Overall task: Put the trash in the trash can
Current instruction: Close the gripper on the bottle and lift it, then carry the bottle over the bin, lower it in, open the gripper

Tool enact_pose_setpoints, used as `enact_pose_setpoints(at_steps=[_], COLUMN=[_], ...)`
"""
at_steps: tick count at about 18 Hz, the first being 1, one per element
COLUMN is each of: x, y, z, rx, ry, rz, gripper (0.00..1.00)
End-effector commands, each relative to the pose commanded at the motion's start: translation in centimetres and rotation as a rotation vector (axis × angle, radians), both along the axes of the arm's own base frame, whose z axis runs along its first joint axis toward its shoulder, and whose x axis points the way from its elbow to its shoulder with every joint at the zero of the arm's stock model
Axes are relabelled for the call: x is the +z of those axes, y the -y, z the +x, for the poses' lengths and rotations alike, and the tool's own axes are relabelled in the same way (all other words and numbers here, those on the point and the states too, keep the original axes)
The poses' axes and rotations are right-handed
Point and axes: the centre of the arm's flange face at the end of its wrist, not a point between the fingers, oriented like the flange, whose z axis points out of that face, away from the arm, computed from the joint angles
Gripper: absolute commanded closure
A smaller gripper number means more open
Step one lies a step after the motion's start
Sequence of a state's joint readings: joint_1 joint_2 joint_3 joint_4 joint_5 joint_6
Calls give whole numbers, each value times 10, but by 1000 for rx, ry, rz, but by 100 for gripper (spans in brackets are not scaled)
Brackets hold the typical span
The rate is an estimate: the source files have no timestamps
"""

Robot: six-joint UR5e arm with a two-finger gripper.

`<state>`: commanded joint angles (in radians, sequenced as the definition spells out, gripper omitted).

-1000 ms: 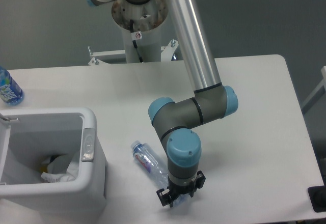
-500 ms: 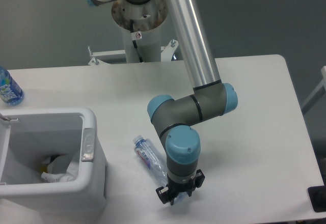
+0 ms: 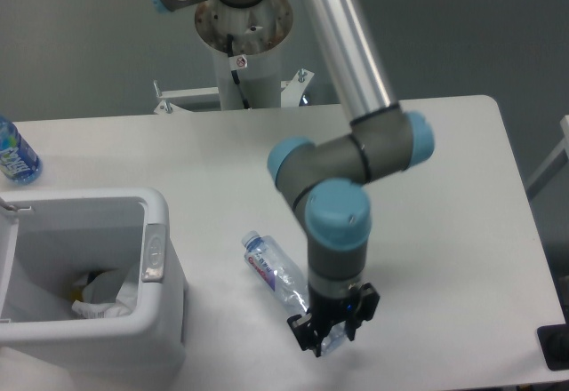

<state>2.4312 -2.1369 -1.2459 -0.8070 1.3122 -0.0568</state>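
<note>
We see our gripper (image 3: 332,336) pointing down near the front edge of the white table (image 3: 444,231), its fingers clamped on the base end of the crushed clear bottle (image 3: 283,271). The bottle slants up and left from the gripper, its blue cap toward the trash can (image 3: 153,231) yet apart from it. Inside the trash can lies the crumpled wrapper (image 3: 100,300). A blue-labelled bottle (image 3: 15,154) stands at the far left table edge.

Even, cool overhead lighting, moderately bright.
Slightly soft overall; glare along the silver arm tube (image 3: 342,31); faint shadows on the table (image 3: 444,231).
</note>
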Motion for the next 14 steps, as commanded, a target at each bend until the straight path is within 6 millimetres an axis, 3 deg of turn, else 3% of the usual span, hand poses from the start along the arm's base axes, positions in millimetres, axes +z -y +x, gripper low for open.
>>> enact_pose_setpoints(at_steps=[4, 7, 9, 12, 14], x=[91, 128, 154, 201, 217], y=[-1, 0, 3, 2, -8], z=[-3, 8, 26, 72, 112], rx=[-52, -73, -98, -149, -202], ry=[-45, -89, -121, -170, -177], rz=[200, 263, 308, 362, 381], gripper=[41, 41, 41, 41, 41])
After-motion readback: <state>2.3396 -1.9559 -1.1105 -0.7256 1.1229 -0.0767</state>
